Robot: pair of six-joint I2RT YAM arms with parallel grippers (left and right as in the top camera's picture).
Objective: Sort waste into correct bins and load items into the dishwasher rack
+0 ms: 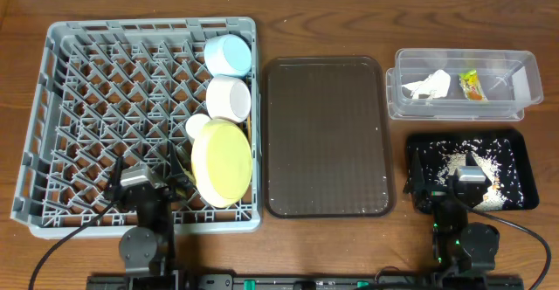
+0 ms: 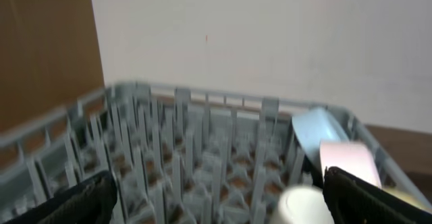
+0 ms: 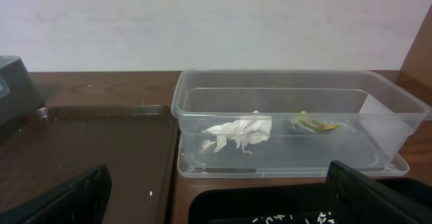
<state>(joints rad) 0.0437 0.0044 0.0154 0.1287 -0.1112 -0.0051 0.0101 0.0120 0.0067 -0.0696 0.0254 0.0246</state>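
We see the grey rack (image 1: 87,107) on the worktop's (image 1: 332,10) left. Along its right edge sit a blue bowl (image 1: 229,54), a pink bowl (image 1: 230,98), a white cup (image 1: 198,126) and a yellow plate (image 1: 221,162). The plate stands on edge, its long axis running near to far. Far right, the clear tub (image 1: 507,61), long axis left to right, holds a crumpled napkin (image 1: 428,86) and a wrapper (image 1: 472,86). Nearer, the black tray (image 1: 517,146) carries scattered rice (image 1: 454,161). A brown tray (image 1: 327,137) lies between rack and tub. The left hand (image 2: 217,183), over the rack's near part, and the right hand (image 3: 217,177), by the black tray, both gape wide, holding nothing.
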